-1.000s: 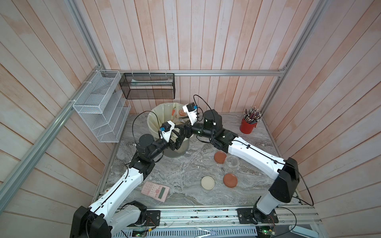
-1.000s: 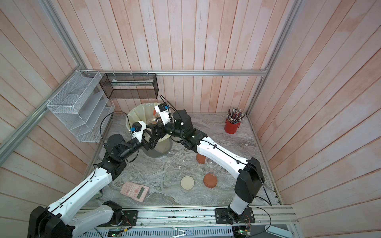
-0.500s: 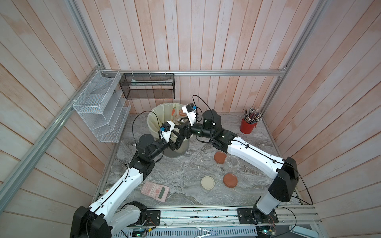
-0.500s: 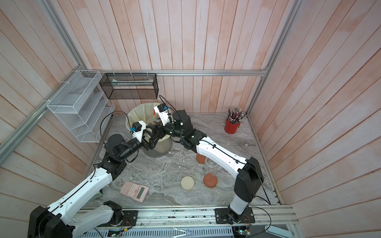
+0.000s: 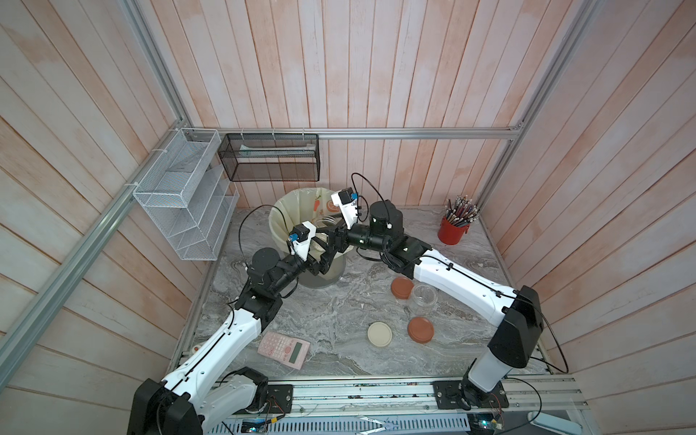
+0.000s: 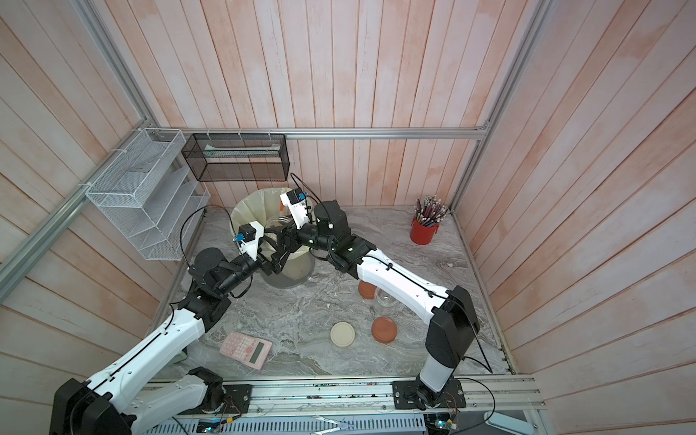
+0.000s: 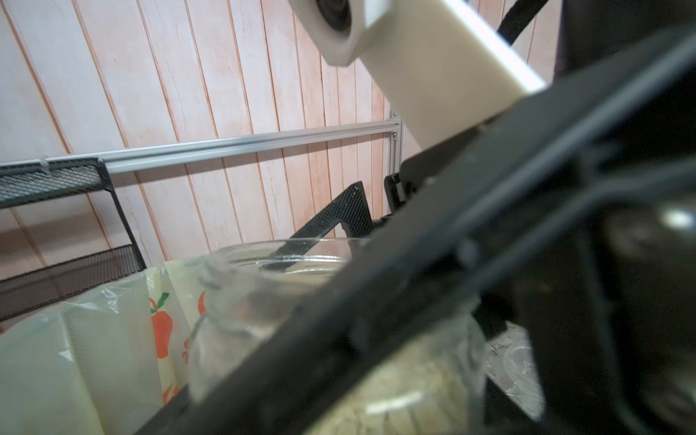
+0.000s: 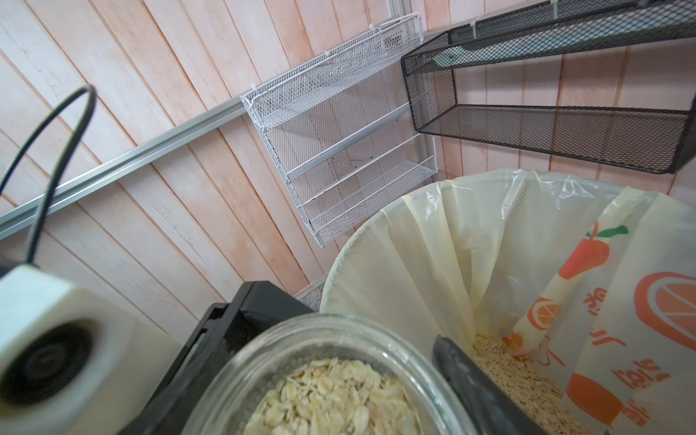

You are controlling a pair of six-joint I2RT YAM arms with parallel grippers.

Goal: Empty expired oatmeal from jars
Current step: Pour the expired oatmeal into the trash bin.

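Note:
A clear jar (image 5: pixel 327 227) (image 6: pixel 277 223) half full of oatmeal (image 8: pixel 331 399) hangs lidless over the lined bin (image 5: pixel 285 211). My right gripper (image 5: pixel 334 241) (image 6: pixel 283 241) is shut on it, and one dark finger (image 8: pixel 470 384) lies against its glass rim (image 8: pixel 301 335). My left gripper (image 5: pixel 321 260) (image 6: pixel 273 260) is close beside the jar from the other side, its fingers spread. In the left wrist view the jar (image 7: pixel 241 301) is partly hidden behind a blurred black bar. More oatmeal (image 8: pixel 519 376) lies in the bin's bottom. An empty jar (image 5: pixel 423 297) stands on the table.
Two terracotta lids (image 5: pixel 402 288) (image 5: pixel 420 329) and a cream lid (image 5: pixel 379 334) lie near the empty jar. A pink calculator (image 5: pixel 284 347) is front left, a red pencil cup (image 5: pixel 452 229) back right. A white wire rack (image 5: pixel 184 199) and a black mesh basket (image 5: pixel 271 158) hang on the walls.
Both arms stay nearly where they were over the bin. The right gripper's jaws are still shut on the jar and the left gripper's are still spread.

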